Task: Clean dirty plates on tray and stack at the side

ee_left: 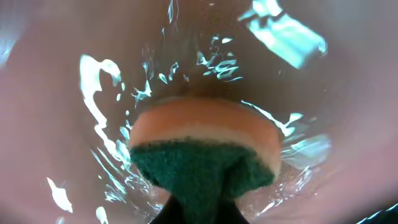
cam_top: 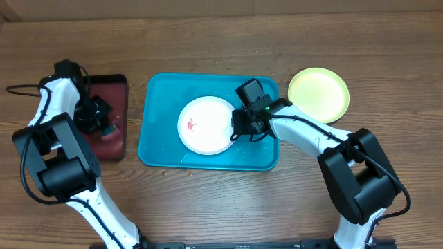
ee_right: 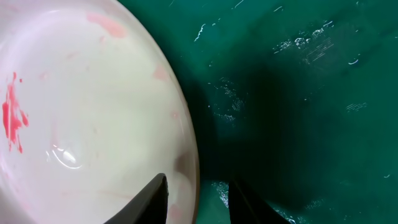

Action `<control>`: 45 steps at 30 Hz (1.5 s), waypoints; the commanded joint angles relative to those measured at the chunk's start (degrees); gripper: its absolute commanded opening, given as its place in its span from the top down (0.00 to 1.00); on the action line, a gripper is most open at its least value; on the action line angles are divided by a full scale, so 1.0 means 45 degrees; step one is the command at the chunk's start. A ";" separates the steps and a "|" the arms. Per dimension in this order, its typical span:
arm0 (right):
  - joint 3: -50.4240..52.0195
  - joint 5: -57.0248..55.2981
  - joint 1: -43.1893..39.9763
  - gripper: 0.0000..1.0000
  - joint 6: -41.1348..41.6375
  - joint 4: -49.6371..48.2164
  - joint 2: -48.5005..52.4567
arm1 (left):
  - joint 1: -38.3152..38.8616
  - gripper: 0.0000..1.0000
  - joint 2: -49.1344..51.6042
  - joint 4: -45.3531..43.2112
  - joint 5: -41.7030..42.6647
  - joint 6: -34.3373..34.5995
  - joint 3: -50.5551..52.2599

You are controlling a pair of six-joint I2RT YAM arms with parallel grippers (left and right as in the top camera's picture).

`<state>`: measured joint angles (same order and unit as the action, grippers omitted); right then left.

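Observation:
A white plate with a red smear lies in the turquoise tray. My right gripper is at the plate's right rim. In the right wrist view its fingers straddle the rim of the white plate, part open, over the wet tray floor. A yellow-green plate lies on the table right of the tray. The light blue plate is out of view. My left gripper is shut on a green and orange sponge.
The sponge rests on a small dark red tray left of the turquoise one; its surface is wet. Small red specks lie on the wooden table in front of the turquoise tray.

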<state>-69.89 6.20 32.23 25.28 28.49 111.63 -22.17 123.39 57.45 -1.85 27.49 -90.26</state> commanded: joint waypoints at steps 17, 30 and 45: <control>0.0107 0.0073 -0.0049 0.87 0.0058 -0.0253 0.0073 | 0.0024 0.96 -0.0063 0.3036 -0.0223 -0.0214 -0.2662; 0.0107 0.0078 -0.0049 0.96 0.0068 -0.0068 0.0073 | 0.0311 0.96 -0.3342 0.2565 0.4124 -0.1637 -0.2744; 0.0102 0.0117 -0.0049 0.96 0.0073 0.0063 0.0073 | 0.5119 0.96 -0.3910 0.2302 0.4090 -0.1345 -0.1049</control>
<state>-69.80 6.68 32.25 25.61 28.56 111.72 -2.59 104.03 69.06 15.51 21.65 -98.59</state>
